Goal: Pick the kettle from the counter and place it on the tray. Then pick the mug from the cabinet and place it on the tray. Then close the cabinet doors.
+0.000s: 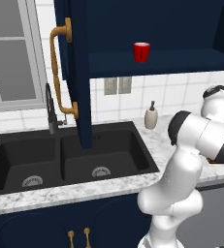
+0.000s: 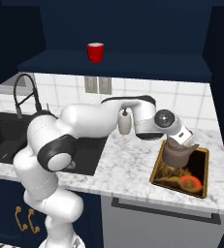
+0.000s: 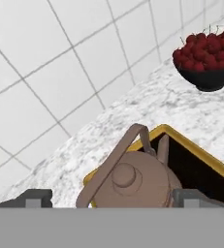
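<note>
The grey-brown kettle (image 2: 178, 155) stands on the tray (image 2: 199, 163), at its far end, on the marble counter (image 2: 128, 162) right of the sink. My gripper (image 2: 182, 139) hovers just above it, open. In the hand view its fingertips (image 3: 36, 197) stand wide to either side of the kettle (image 3: 133, 180) without touching it, and the tray's golden rim (image 3: 203, 156) shows behind. The red mug (image 1: 141, 52) (image 2: 95, 52) stands upright on the shelf of the open navy cabinet (image 1: 157, 63). A cabinet door (image 1: 80, 72) with a brass bar handle hangs open over the sink.
A black double sink (image 1: 60, 160) with a dark faucet (image 1: 50, 109) lies to the left. A white soap dispenser (image 2: 125, 123) stands by the tiled wall behind my arm. A dark bowl of cherries (image 3: 208, 58) sits on the counter beyond the tray.
</note>
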You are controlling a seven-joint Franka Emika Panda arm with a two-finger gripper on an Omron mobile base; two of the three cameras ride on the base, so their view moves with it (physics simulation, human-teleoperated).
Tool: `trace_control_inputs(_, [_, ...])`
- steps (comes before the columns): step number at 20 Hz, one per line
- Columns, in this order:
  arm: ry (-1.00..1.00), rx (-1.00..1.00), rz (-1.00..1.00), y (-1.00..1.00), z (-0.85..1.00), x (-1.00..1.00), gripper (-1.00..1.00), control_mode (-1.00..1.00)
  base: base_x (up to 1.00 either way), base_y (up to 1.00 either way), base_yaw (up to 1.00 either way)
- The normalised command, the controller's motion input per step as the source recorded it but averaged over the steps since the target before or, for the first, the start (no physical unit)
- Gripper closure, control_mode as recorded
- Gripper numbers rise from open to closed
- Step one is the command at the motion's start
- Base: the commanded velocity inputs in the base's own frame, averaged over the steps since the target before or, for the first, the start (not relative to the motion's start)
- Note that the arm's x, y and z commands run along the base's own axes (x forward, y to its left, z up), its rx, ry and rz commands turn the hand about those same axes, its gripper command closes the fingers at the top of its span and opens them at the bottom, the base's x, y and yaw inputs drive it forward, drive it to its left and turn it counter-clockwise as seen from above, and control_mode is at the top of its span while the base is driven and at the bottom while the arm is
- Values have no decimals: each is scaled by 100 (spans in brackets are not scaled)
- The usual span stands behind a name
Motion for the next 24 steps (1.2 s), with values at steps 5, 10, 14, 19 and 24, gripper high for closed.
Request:
trace_control_inputs(5, [18,-31,-12,76,82,-37,-100,-100,0,0,0])
trace_control_inputs(10, [4,-3,-1,12,26,-12,-100,-100,0,0,0])
trace_control_inputs(14, [6,9,0,6,45,-20,-100,-100,0,0,0])
trace_control_inputs(19, [0,11,5,36,100,-57,-100,-100,0,0,0])
trace_control_inputs(24, [1,6,19,57,100,-74,-100,-100,0,0,0])
